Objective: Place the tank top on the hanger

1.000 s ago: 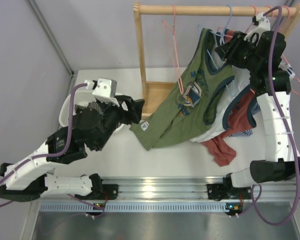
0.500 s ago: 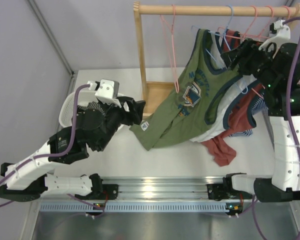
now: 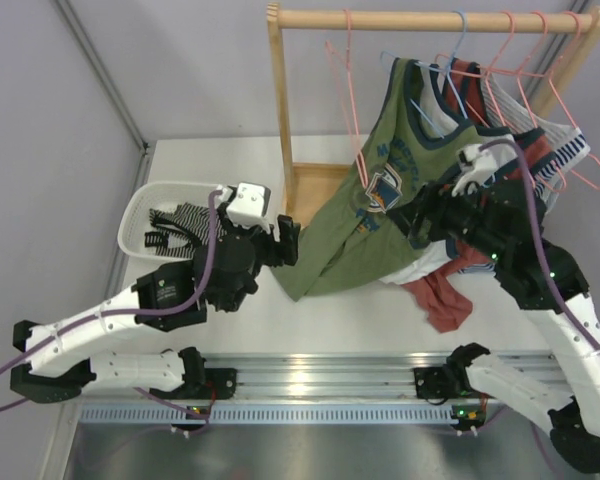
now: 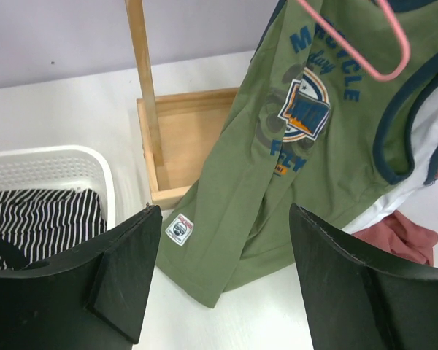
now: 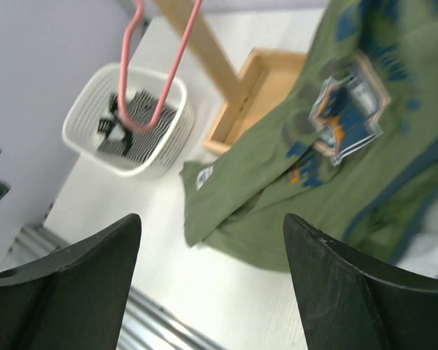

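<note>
The olive-green tank top (image 3: 380,190) hangs by its upper part from the rail, and its hem rests on the table. The light-blue hanger (image 3: 458,30) hooks on the rail, its wire running into the top's neck opening. My left gripper (image 3: 288,240) is open just left of the hem, which lies between and beyond its jaws (image 4: 225,211) in the left wrist view, with nothing held. My right gripper (image 3: 420,220) is open in front of the top's lower right part. In the right wrist view the tank top (image 5: 306,182) lies beyond that gripper's spread jaws (image 5: 210,216).
A white basket (image 3: 140,215) with a black-and-white striped garment stands at the left. The wooden rack's post (image 3: 280,120) and base tray (image 3: 315,185) stand behind the hem. Pink hangers (image 3: 345,90) hang on the rail. A red garment (image 3: 445,295) and a white top lie under the tank top's right side.
My right gripper opened, left the rail and came down in front of the tank top. My left arm came down a little.
</note>
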`<state>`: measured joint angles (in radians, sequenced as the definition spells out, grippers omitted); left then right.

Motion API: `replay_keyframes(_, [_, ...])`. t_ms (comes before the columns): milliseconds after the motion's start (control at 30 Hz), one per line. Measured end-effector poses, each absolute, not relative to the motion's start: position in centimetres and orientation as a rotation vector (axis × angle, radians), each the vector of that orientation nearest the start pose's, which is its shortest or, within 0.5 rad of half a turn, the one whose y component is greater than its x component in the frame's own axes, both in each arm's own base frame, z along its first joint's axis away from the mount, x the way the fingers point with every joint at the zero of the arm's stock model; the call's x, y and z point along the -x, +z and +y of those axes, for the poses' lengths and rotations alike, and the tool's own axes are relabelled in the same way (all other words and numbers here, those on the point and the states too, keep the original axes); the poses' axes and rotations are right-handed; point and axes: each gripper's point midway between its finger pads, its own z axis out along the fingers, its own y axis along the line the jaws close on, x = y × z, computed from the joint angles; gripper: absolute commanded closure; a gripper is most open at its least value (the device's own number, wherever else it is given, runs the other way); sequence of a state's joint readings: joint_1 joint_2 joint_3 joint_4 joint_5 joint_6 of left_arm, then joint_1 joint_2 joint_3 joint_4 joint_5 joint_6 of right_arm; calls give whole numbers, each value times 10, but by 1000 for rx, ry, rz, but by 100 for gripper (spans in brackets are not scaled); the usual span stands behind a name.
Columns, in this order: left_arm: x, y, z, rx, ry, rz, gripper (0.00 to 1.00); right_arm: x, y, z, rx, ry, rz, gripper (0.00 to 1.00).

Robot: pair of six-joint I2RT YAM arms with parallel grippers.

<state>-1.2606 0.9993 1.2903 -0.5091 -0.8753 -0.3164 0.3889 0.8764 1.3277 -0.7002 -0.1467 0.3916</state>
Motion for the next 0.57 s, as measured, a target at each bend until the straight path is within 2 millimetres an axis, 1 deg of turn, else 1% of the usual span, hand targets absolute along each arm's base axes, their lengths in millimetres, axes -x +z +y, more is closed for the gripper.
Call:
replay_keyframes(33, [-206,376,-227,-192,-377,1723,24,-230,369,155,139,707,1892,22])
replay_keyframes(100, [-207,361,-228,-190,-355,1744,24,-221,345,171,176,730,1943,22])
replay_keyframes(167, [-208,349,-228,-181,-339,1762,24,-216,319,178,173,725,1996,21])
replay_keyframes(233, [-208,336,-227,-165,-329,1779,23,-211,287,178,153,705,2062,20])
replay_keyframes(333, [-207,314,-225,-153,-309,1816,23,-201,250,179,138,700,2130,20])
replay_keyframes(400, [-206,303,-224,-141,-301,1837,23,-196,231,179,126,700,2163,20])
replay_keyframes(467, [-205,294,-222,-128,-295,1854,23,-194,218,179,113,699,2189,20])
replay_keyframes(567, [-204,284,-221,-107,-296,1873,24,-195,212,180,108,697,2201,18])
